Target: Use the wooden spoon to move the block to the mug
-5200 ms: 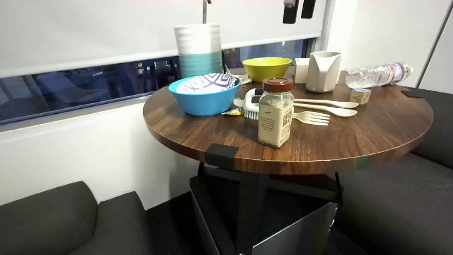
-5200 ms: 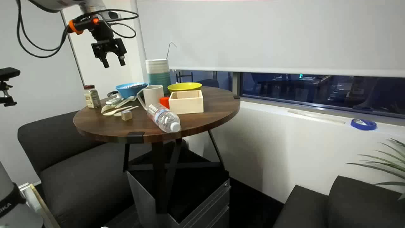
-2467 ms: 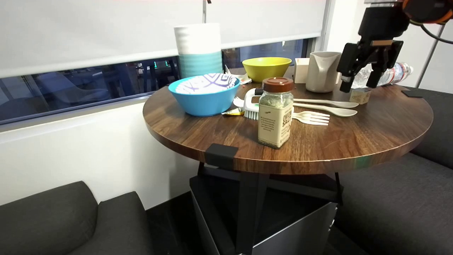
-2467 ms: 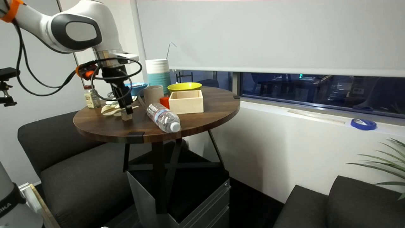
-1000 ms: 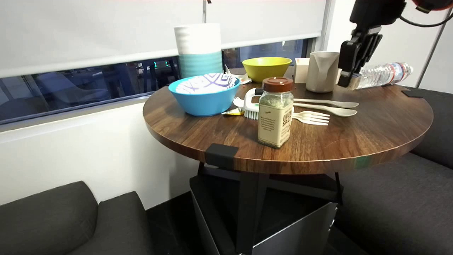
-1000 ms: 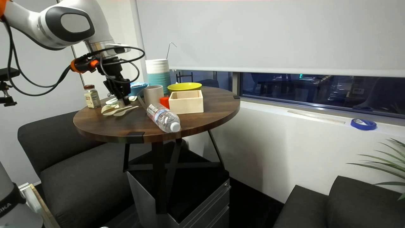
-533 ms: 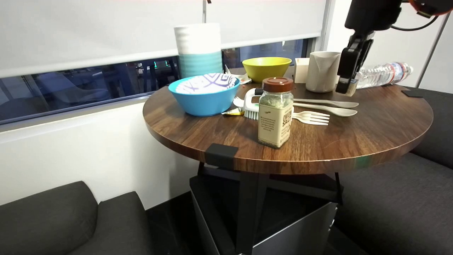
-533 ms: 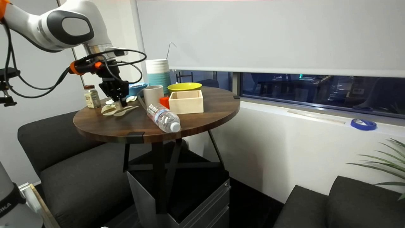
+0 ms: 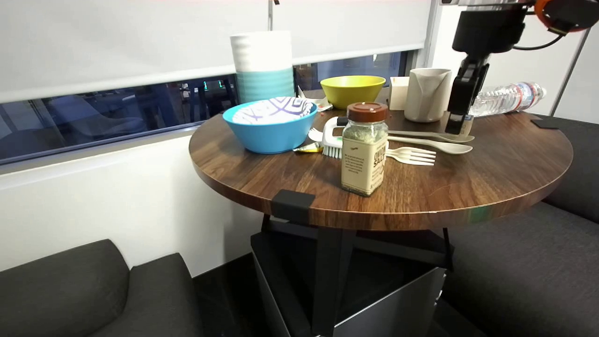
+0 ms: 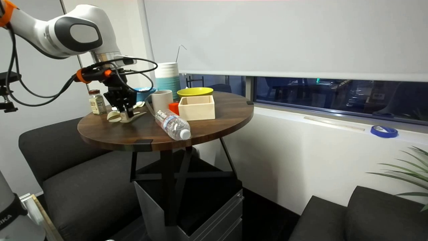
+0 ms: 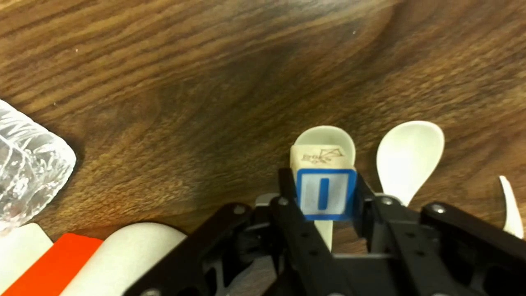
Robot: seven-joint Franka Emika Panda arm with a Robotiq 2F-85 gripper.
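Note:
In the wrist view a small wooden block (image 11: 326, 195), with a blue-framed face, sits between the two fingers of my gripper (image 11: 324, 187), which is shut on it. Directly below it shows the bowl of a pale wooden spoon (image 11: 328, 133), its handle running back under the jaws. Whether block and bowl touch, I cannot tell. A similar spoon (image 11: 411, 152) lies beside it. In an exterior view the block (image 9: 467, 125) is partly hidden behind a finger, low over the spoon bowls. The cream-white mug (image 9: 427, 96) stands upright close by, also seen in an exterior view as a mug (image 10: 162, 100).
A clear bottle (image 10: 172, 124) lies near the mug, beside a red object (image 10: 174, 107) and an open wooden box (image 10: 197, 108). A fork (image 9: 414, 155), brush (image 9: 330, 138), brown-lidded jar (image 9: 365, 152), blue bowl (image 9: 273, 131) and yellow bowl (image 9: 353, 91) share the round table (image 9: 514, 173).
The open gripper came down to the block, shut on it and lifted it from the table. Over the last second it has carried the block down over a spoon's bowl.

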